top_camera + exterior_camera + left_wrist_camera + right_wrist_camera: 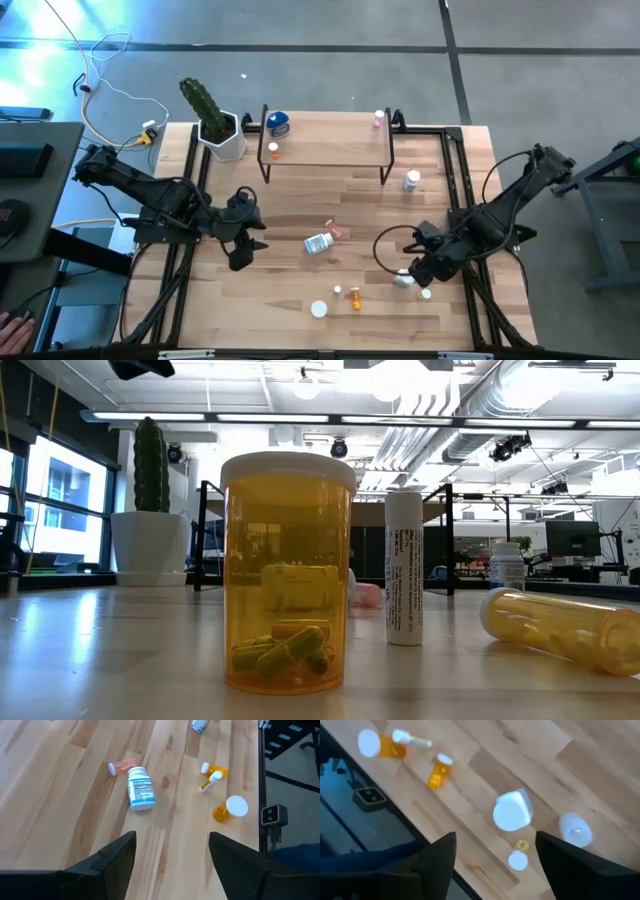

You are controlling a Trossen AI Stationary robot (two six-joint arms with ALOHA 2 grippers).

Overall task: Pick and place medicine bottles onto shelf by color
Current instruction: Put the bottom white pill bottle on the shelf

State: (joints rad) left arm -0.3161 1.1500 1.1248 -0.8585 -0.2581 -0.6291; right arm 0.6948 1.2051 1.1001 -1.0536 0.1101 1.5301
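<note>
- The right gripper (pixel 420 266) hovers near the table's (pixel 300 310) right edge, its fingers (pixel 437 857) spread wide and holding nothing, over a white-capped bottle (pixel 512 811) and a small yellow vial (pixel 575 830).
- The left gripper (pixel 245 245) hangs near the table's left edge, fingers (pixel 120 852) apart and empty.
- A white labelled bottle (pixel 318 243) lies mid-table beside a pink vial (pixel 335 232).
- Orange bottles (pixel 355 297) sit near the front edge.
- The shelf (pixel 325 150) at the back edge carries a blue bottle (pixel 277 124), an orange one (pixel 273 150) and a pink one (pixel 378 118).

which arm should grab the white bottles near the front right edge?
Right. Its open pincer hovers right by those white bottles; the left pincer, also open, sits well across the table.
</note>
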